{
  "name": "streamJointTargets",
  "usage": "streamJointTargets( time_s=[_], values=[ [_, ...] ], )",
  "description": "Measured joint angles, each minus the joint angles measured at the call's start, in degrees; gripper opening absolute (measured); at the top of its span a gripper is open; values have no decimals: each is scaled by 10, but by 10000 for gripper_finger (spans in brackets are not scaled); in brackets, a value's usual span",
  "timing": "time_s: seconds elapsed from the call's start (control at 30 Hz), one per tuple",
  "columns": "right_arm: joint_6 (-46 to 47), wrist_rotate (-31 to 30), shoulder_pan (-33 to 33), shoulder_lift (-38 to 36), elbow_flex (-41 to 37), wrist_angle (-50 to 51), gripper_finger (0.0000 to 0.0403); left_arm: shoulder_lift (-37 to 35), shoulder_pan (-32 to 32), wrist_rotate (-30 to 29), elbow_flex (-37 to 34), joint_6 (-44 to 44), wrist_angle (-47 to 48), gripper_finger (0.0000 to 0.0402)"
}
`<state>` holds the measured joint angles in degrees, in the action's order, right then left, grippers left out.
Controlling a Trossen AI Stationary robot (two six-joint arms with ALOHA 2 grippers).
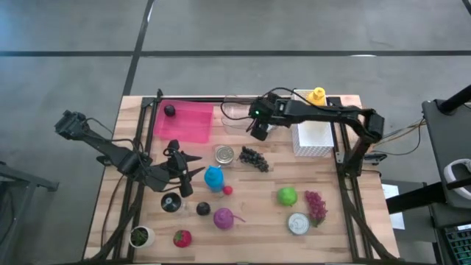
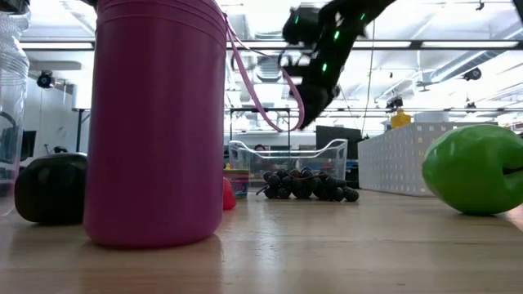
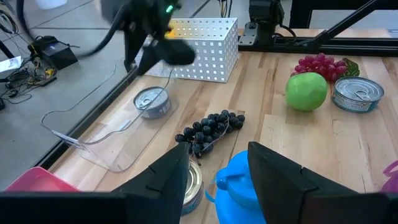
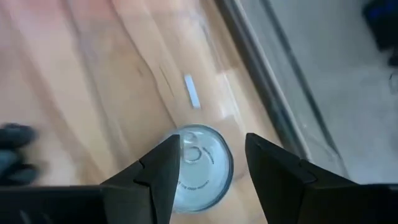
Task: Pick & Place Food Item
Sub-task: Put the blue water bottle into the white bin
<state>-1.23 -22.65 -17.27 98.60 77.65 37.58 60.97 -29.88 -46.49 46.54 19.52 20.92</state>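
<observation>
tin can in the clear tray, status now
Right gripper open, empty, above tin can. Can lying in clear tray. Left gripper open by blue item. Nothing blocking.

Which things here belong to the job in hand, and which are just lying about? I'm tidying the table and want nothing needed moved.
In the job: right gripper, open above the tin can in the clear tray.

Lying about: dark grapes, green apple, red grapes, blue item, pink tray, white box; left gripper waits, open, over the blue item.
</observation>
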Motion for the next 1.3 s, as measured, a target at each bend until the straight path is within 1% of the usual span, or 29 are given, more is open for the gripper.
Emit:
streamJointTargets(
  time_s=[0.1,0.33,0.4,0.5,0.8,0.87,0.97,1.07,1.2,1.3],
  values=[
    [1,-18,42,-40,-10,-1,172,0,0,0,0,0,0,169],
    [20,-17,163,-115,-35,10,173,0,0,0,0,2,-1,170],
    [35,-18,197,-130,-37,16,173,0,0,0,0,16,-1,170],
    [52,-18,244,-146,-40,31,170,0,0,0,0,36,-1,168],
    [112,-19,353,-175,-43,70,157,0,0,0,0,34,-23,168],
    [127,-40,372,-181,-45,74,145,0,0,1,0,34,-23,168],
    [152,-59,394,-189,-45,104,116,0,0,1,0,34,-25,170],
    [191,-60,406,-195,-47,132,76,0,0,1,0,37,-26,170],
    [212,-57,417,-197,-49,150,22,0,0,1,0,45,-28,168],
    [219,-44,423,-200,-49,149,11,0,0,1,0,44,-29,170]
  ],
)
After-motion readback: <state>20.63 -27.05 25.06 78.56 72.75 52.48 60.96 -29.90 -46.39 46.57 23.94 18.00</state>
